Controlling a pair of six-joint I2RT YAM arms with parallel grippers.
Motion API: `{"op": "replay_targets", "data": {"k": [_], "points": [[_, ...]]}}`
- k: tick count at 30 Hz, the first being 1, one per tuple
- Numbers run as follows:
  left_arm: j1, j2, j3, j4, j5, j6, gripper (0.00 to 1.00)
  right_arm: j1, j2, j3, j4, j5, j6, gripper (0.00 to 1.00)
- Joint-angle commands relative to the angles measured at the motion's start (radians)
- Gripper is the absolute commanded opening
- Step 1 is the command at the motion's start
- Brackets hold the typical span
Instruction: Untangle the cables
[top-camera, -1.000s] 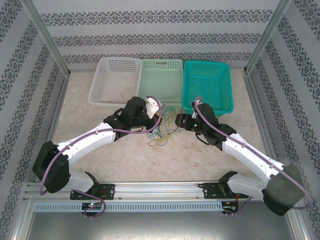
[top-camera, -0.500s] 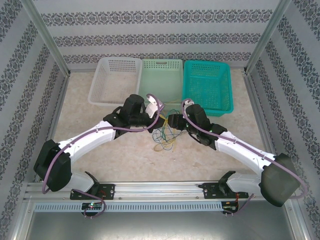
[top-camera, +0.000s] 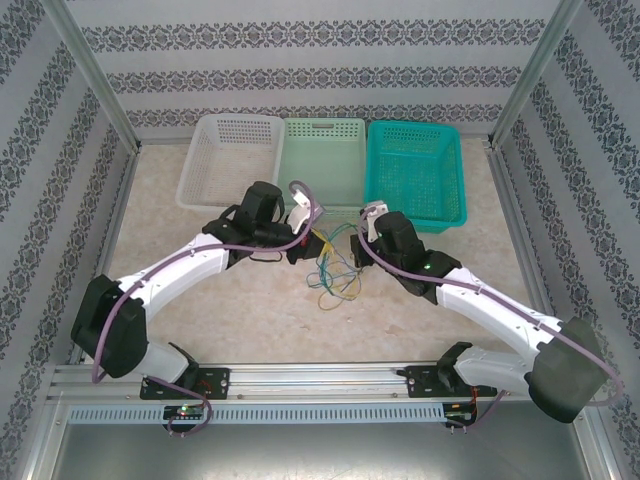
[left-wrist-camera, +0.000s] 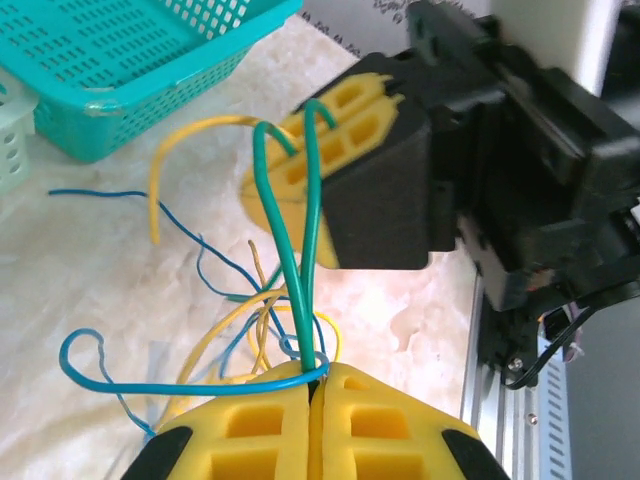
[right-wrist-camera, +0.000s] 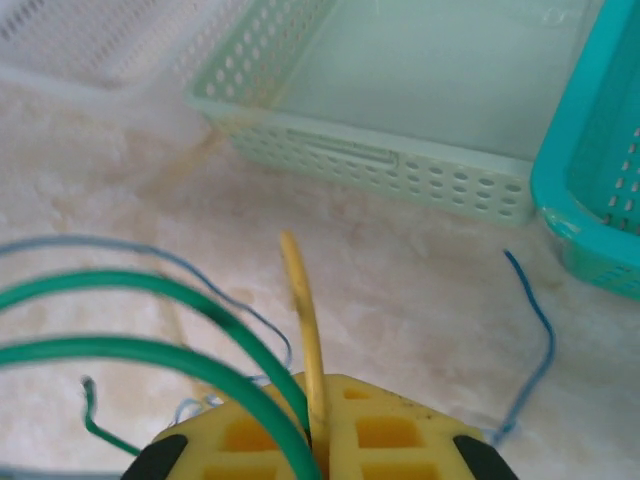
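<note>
A table with a pale, marbled beige top carries three perforated plastic baskets side by side along its far edge: a white basket on the left, a pale green basket in the middle and a teal basket on the right. Near the green one, loose loops of yellow, green and blue cables trail on the bare surface

Thin yellow, green and blue cables, tangled in loose loops, partly lifted.
</note>
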Motion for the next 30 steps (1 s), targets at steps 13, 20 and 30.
{"op": "replay_targets", "data": {"k": [13,20,30], "points": [[0.019,0.139,0.142,-0.378,-0.142,0.215,0.00,0.085,-0.020,0.144,-0.397,0.378,-0.237,0.04],[0.039,0.178,0.215,-0.483,-0.187,0.271,0.00,0.159,0.083,0.182,-0.476,0.533,-0.266,0.04],[0.056,0.199,0.237,-0.532,-0.207,0.287,0.00,0.161,0.033,0.142,-0.445,0.531,-0.273,0.04]]}}
